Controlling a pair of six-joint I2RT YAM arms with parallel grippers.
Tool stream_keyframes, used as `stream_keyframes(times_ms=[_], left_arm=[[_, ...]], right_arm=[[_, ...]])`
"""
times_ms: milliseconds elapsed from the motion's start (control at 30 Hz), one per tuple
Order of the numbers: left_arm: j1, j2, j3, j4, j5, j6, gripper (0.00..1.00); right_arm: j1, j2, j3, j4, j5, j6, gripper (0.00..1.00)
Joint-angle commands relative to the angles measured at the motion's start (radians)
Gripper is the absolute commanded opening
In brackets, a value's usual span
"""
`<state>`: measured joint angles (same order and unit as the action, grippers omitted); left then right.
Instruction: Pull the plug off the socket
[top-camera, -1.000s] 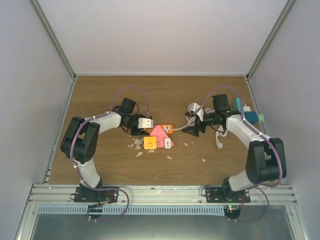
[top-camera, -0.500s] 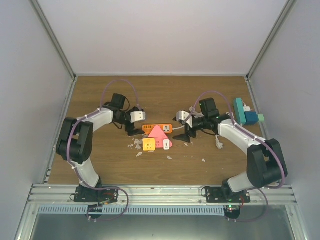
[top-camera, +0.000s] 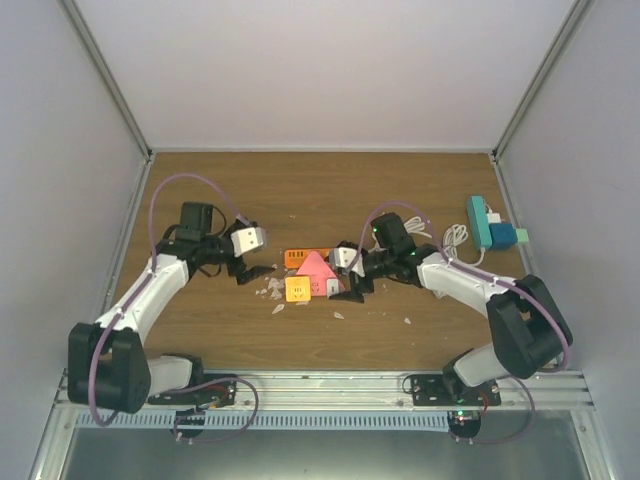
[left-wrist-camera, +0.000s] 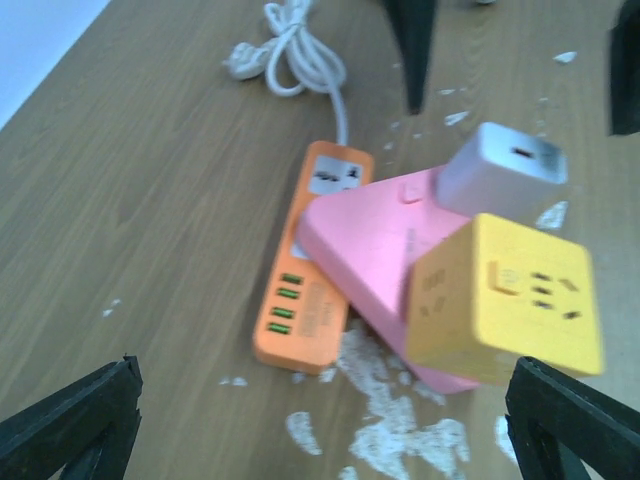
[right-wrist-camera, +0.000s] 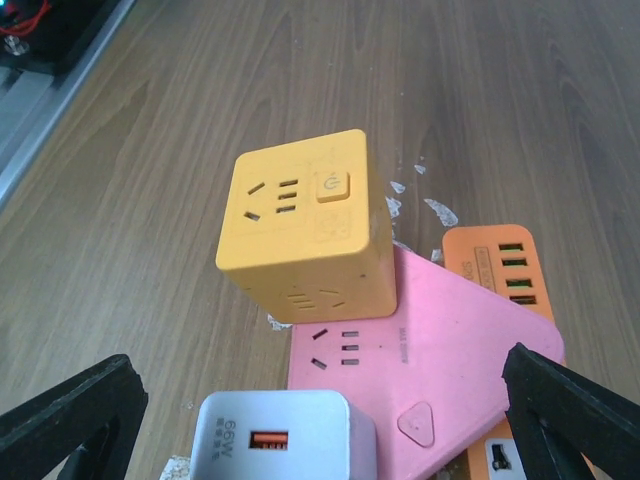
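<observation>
A pink triangular socket lies mid-table, its top also showing in the left wrist view and the right wrist view. A white charger plug and a yellow cube adaptor stand plugged into it. My right gripper is open just right of the socket, the white plug low between its fingers with no contact. My left gripper is open over bare wood to the left, apart from the cluster.
An orange USB strip lies partly under the pink socket. A teal power strip with a blue plug and a coiled white cable sit at the right. White flecks dot the wood. Enclosure walls ring the table.
My left gripper has opened wide and drawn back to the left, away from the sockets. My right gripper has swung left, from the cable coil up to the white plug.
</observation>
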<state>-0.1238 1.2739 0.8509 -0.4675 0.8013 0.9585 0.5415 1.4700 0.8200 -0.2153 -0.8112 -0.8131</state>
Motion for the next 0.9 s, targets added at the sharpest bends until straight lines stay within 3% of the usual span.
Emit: stream_keyframes(times_ms=[0, 267, 600, 867], left_arm=[[-0.035, -0.059, -0.090, 0.001, 0.059, -0.017, 0.99], [-0.199, -0.110, -0.177, 0.118, -0.037, -0.068, 0.99], [-0.345, -0.073, -0.258, 0.261, -0.197, -0.015, 0.97], [-0.434, -0.023, -0.365, 0.562, -0.338, -0.052, 0.90]], right_arm=[[0.044, 0.027, -0.041, 0.125, 0.055, -0.016, 0.98], [0.068, 0.048, -0.120, 0.259, 0.105, -0.044, 0.98], [0.092, 0.037, -0.156, 0.322, 0.221, -0.065, 0.95], [0.172, 0.088, -0.138, 0.348, 0.324, -0.060, 0.97]])
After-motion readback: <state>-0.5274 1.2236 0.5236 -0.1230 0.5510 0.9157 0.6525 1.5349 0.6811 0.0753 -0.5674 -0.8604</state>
